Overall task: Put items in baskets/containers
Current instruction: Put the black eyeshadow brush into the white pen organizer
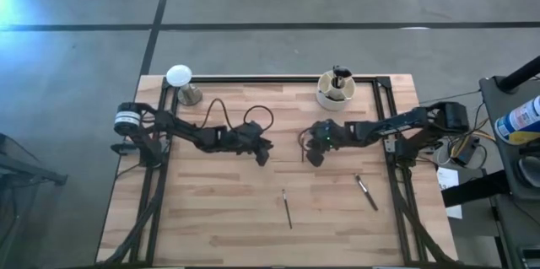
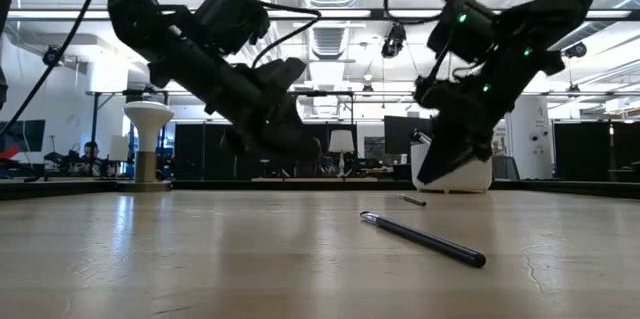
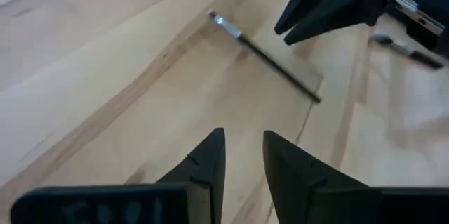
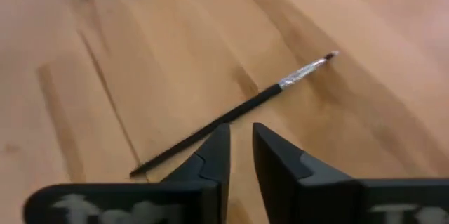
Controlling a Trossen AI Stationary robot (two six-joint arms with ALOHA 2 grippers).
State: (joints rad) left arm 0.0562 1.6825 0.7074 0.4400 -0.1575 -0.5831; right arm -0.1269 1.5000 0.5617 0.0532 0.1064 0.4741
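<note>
Both end effectors hover mid-desk (image 1: 211, 210) holding nothing: left end effector (image 1: 263, 153) at about 9 o'clock of centre with a narrow gap between its fingers (image 3: 210, 161), right end effector (image 1: 314, 154) at about 3 o'clock, fingers (image 4: 217, 157) slightly apart over a thin brush (image 4: 231, 115). Another brush (image 1: 287, 208) lies flat at 6 o'clock; a third brush (image 1: 366, 192) lies at 4 o'clock. The cream cup (image 1: 335, 94), with brushes in it, stands at 1 o'clock by the far edge.
</note>
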